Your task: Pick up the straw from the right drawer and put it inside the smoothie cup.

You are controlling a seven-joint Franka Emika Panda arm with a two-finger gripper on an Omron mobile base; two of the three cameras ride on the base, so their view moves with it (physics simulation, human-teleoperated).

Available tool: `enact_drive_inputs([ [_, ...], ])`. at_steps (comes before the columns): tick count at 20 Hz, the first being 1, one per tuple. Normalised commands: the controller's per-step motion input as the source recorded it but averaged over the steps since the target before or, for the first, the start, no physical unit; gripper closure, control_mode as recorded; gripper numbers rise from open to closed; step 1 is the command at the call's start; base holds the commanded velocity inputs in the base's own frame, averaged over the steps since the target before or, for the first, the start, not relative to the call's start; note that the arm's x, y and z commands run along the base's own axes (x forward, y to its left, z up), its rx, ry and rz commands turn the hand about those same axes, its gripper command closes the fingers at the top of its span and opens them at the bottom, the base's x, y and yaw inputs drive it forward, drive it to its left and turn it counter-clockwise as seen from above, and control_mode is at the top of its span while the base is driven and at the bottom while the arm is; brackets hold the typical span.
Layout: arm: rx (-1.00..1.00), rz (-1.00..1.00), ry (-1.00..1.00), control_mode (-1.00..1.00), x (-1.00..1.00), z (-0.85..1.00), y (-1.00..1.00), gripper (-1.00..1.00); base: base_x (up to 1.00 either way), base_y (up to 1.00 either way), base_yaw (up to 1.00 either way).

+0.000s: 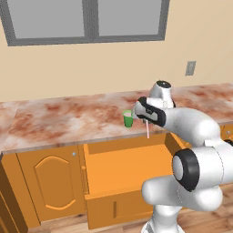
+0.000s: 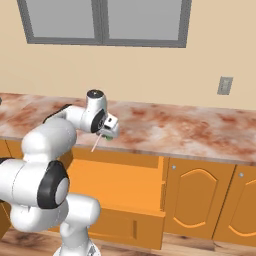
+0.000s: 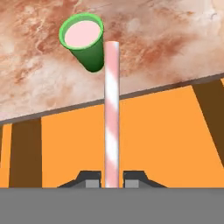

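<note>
My gripper [image 3: 111, 179] is shut on the straw [image 3: 111, 113], a thin pink-and-white striped stick that runs straight away from the fingertips. In the left base view the straw [image 1: 147, 129] hangs down from the gripper [image 1: 144, 119] over the counter's front edge. The smoothie cup [image 3: 84, 40], bright green with a pale pink top, stands upright on the marble counter just beside the straw's far end. The cup [image 1: 128, 118] sits just left of the hand, near the counter edge. The right drawer [image 1: 132, 164] is pulled open below, its flat orange inside bare. In the right base view the straw [image 2: 96, 143] slants down from the hand.
The marble counter [image 1: 68, 118] stretches left and right of the cup. Orange cabinet doors with arched panels [image 1: 52, 182] [image 2: 197, 200] flank the open drawer [image 2: 120, 187]. A window and a wall socket [image 2: 225, 85] are on the back wall.
</note>
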Motion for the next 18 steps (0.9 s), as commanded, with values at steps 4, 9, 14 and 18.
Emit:
enact_drive_inputs([
  [4, 0.19, 0.40, -0.29, -1.00, 0.18, 0.39, -0.30, 1.00, 0.00, 0.00, 0.00],
  [9, 0.25, 0.42, -0.33, -1.00, 0.21, 0.32, -0.34, 1.00, 0.00, 0.00, 0.00],
  [14, 0.22, 0.38, -0.24, -1.00, 0.22, 0.44, -0.18, 1.00, 0.00, 0.00, 0.00],
  [18, 0.18, 0.28, -0.18, -1.00, 0.20, 0.52, 0.00, 1.00, 0.00, 0.00, 0.00],
])
